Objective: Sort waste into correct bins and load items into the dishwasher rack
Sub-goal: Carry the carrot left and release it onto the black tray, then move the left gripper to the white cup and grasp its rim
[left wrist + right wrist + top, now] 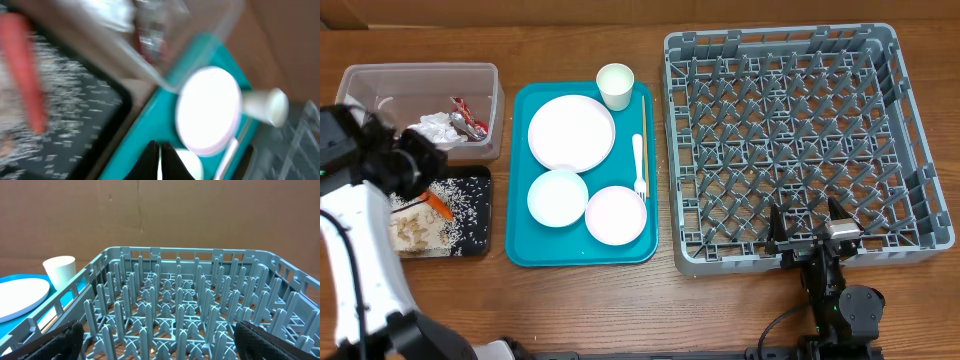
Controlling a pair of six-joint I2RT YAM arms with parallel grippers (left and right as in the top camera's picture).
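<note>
In the overhead view my left gripper (420,168) hovers over the near edge of the clear tub (420,72) and the black tray (475,225). Its jaws (160,156) are shut with nothing between them. The carrot (439,205) lies on the black tray among rice and beige scraps (415,232). The crumpled napkin (438,130) and the red wrapper (463,110) lie in the tub. The large plate (571,131), two bowls (557,197), cup (615,86), fork (640,165) and chopsticks (644,115) rest on the teal tray (520,250). My right gripper (812,235) stands open at the near rim of the grey rack (910,150), which holds nothing.
The left wrist view is blurred; it shows the carrot (25,70), the tub's corner (150,55), the plate (207,110) and the cup (265,105). The right wrist view looks across the rack's pegs (190,305) toward a cardboard wall, with the cup (60,270) at left.
</note>
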